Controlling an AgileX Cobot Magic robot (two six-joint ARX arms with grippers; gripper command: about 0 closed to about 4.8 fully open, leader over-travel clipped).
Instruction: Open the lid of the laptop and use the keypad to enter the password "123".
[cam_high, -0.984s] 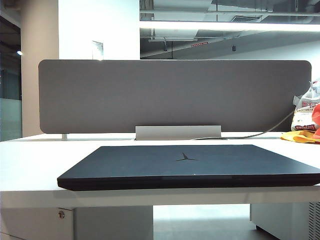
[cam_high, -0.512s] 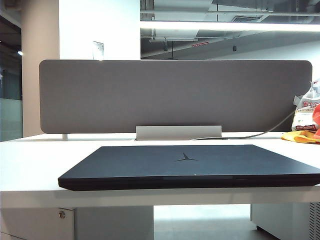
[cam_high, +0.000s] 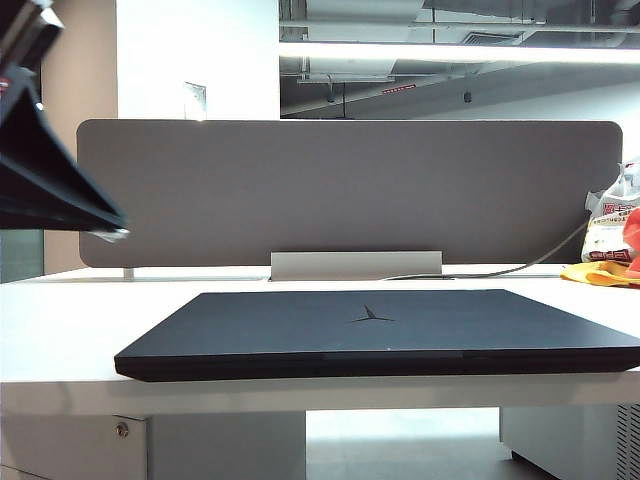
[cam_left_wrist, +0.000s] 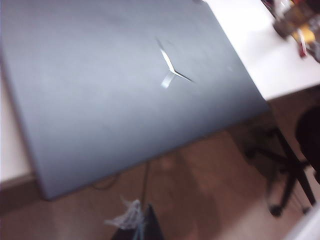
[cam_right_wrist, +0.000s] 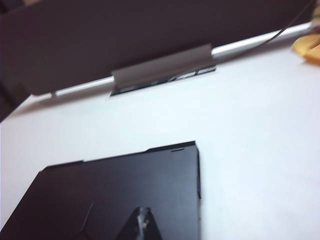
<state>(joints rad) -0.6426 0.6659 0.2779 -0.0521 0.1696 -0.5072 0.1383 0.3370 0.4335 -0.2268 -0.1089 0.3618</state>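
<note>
Desk: white table (cam_high: 60, 330) in an office, with a grey divider (cam_high: 350, 190) standing along its back edge.
Laptop: the laptop (cam_high: 380, 335) lies flat near the front edge, hanging slightly over it.
Lid: the lid (cam_left_wrist: 115, 85) is down, Y-shaped logo (cam_left_wrist: 170, 70) facing up; the keypad is hidden beneath it.
Left gripper: my left gripper (cam_left_wrist: 142, 222) is closed on nothing, high above the laptop's front edge.
Right gripper: my right gripper (cam_right_wrist: 142, 225) hovers high in front of the laptop, fingertips together, empty.
Clutter: plastic bag (cam_high: 610, 225) at far right.
</note>
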